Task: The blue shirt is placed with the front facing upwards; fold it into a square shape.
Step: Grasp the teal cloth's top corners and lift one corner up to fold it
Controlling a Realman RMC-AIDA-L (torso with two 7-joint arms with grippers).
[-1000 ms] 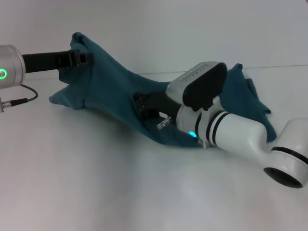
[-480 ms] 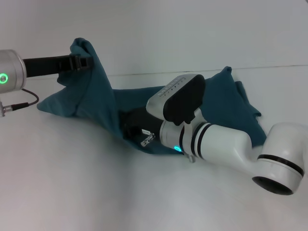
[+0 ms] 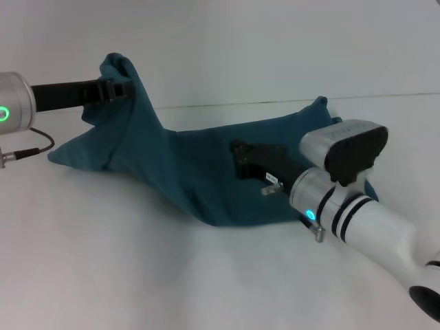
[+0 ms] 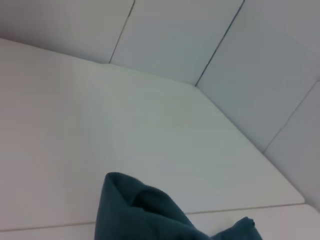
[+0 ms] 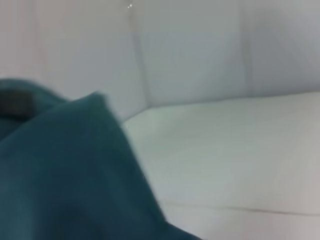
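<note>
Holding high on our left, the left gripper (image 3: 117,89) is pinched shut on a raised corner of the blue shirt (image 3: 192,168), one garment only, its cloth draping down from that peak onto the white table (image 3: 137,275). Moving right, the shirt spreads flat across the middle. Our right gripper (image 3: 240,152) sits over the cloth there; whether its fingers are parted or closed, we cannot tell. We count two arms, no containers.
</note>
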